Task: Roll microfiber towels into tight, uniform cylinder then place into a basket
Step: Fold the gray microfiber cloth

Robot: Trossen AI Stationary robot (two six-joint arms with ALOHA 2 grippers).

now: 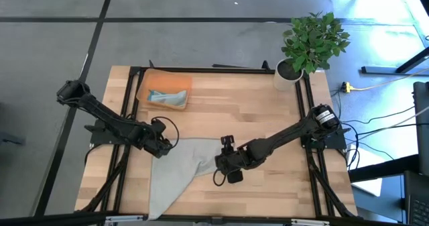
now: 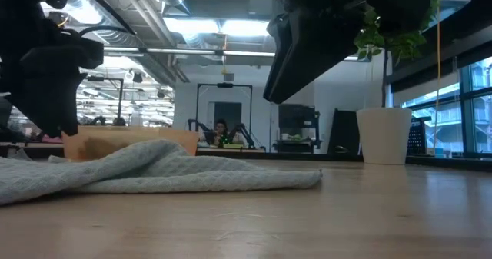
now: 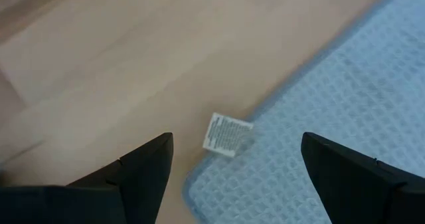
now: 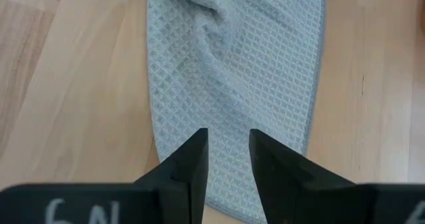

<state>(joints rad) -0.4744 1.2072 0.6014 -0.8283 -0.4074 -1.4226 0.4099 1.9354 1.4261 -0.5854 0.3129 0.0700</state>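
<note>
While both arms leaned in over the grey-green towel, the high view showed why: it lay spread and rumpled near the front of the table, not yet rolled, w/ the left gripper over its far left corner and the right gripper at its right tip. Basket sat well beyond the left gripper, toward the back, w/ the teal towel already in it. Plant pot stood at the back right corner, clear of the work.

Low view: towel lay slack in a low hump on the wood, both arms dark above it; the basket wall showed behind the cloth. Couldn't judge contact from here.

Left wrist view: fingers stood wide apart, holding nothing, straddling the towel corner and its white label, prob. lined up to pinch that corner.

Right wrist view: fingers were a narrow gap apart, nothing clamped between them, the towel's narrow end lying just ahead of and under the tips. Looked like a set-up to take hold of that edge.
</note>
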